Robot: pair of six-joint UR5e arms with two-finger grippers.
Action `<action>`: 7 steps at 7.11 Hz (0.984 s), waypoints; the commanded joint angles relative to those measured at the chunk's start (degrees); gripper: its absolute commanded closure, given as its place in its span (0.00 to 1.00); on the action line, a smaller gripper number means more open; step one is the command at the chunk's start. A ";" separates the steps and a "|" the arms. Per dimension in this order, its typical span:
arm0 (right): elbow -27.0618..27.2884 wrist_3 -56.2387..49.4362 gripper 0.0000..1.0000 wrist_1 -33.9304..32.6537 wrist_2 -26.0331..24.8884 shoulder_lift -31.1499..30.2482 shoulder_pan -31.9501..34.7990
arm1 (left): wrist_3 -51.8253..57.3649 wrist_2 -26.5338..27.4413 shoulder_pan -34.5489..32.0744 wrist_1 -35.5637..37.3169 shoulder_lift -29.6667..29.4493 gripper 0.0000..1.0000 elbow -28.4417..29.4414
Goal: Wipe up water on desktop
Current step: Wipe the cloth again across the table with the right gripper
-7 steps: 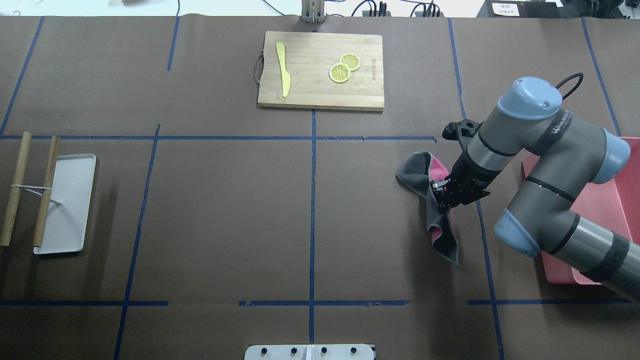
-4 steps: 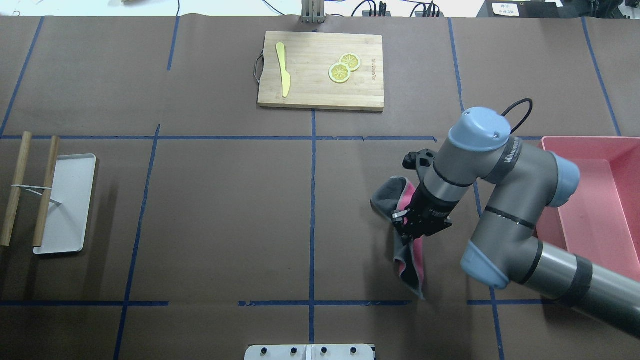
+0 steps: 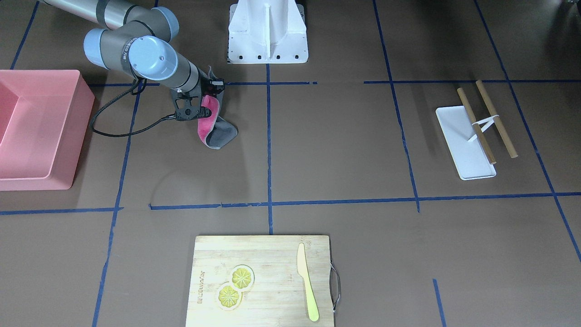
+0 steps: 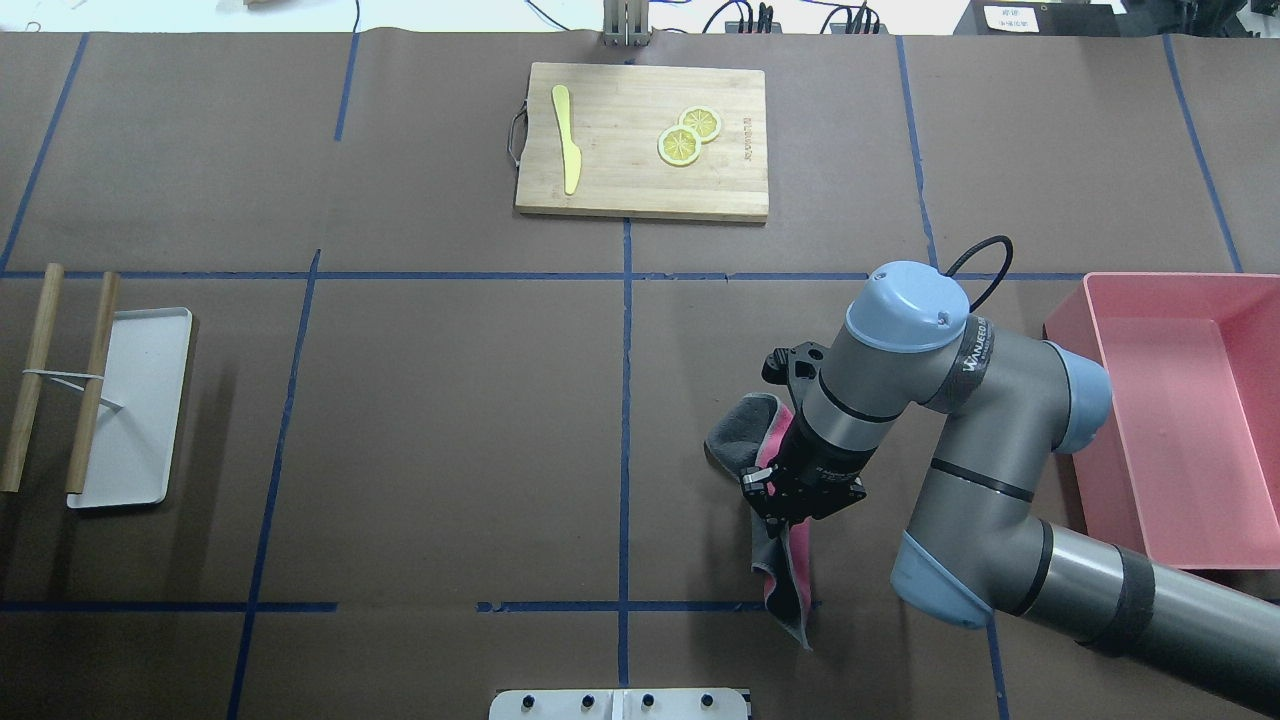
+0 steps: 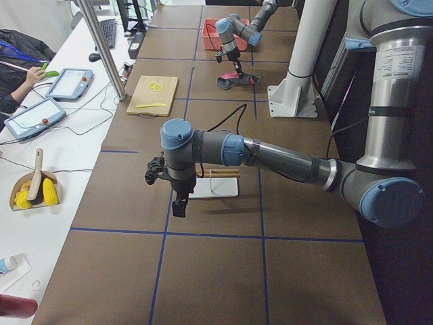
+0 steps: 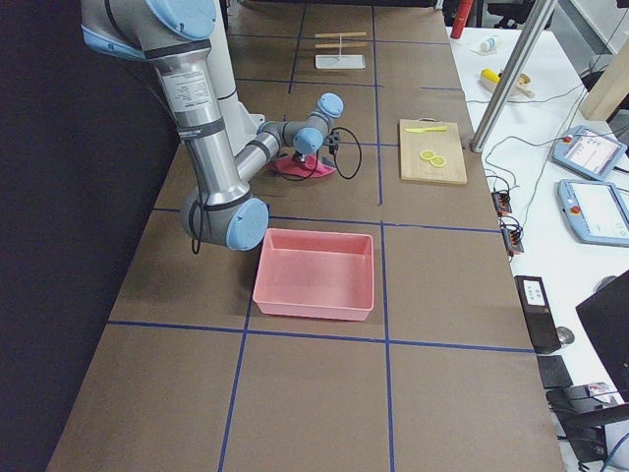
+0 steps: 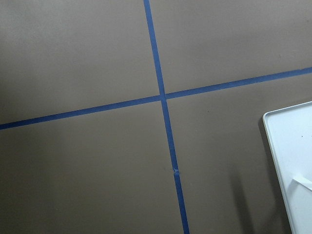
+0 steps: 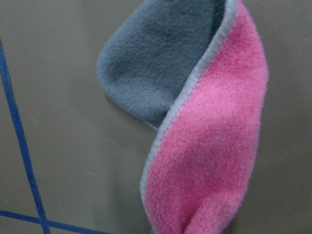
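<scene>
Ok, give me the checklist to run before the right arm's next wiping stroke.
1. The cloth gripped by the right hand: ok, the hand is shut on it.
2. The cloth touching the desktop: ok, its grey end appears to lie on the surface.
3. Water spot located: cannot tell, no wet patch shows in any view.
4. Path toward the centre tape line: ok, nothing stands between it and the cloth.
5. The left hand out of the way: ok, it hangs far off beside the white tray.
</scene>
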 commanded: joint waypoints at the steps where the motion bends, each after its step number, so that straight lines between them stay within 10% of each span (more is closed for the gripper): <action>1: 0.75 0.01 0.96 -0.07 -3.84 -1.24 4.34 | -0.17 -0.07 -0.02 0.00 -0.19 0.00 0.00; 7: 5.12 -0.87 0.98 -0.95 -5.02 -6.87 17.25 | -0.17 -0.07 -0.02 0.00 -0.28 0.00 0.00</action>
